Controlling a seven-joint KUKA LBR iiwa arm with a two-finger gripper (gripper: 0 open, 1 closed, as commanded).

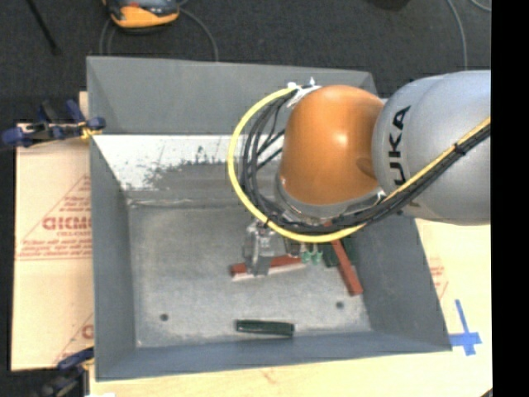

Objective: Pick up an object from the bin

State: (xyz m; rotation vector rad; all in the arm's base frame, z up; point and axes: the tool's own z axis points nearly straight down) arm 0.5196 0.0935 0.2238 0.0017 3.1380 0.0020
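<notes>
So the thing under the gripper (pixel 262 253) is a flat reddish-brown strip (pixel 286 264) with a pale bit at its left end. It's lying flat on the bin (pixel 165 255) floor, roughly mid-floor and a touch right of centre. The gripper is right down on top of its middle, and honestly I can't tell if it's wide, narrow or actually gripping anything.

Just to the right there's a small green thing (pixel 314 257), too small to make out. Next to that is a longer brown stick (pixel 349 273) lying at a slant towards the right wall. Well apart, near the front wall, sits a dark green pen-shaped bar (pixel 264 328).

Only writing I can read is "UKA" in black on the smooth grey arm (pixel 438 155). It has a glossy orange dome (pixel 331 147) with a yellow cable (pixel 235 151) looped around it. The bin is dull grey metal, with a scuffed, speckled back wall.
</notes>
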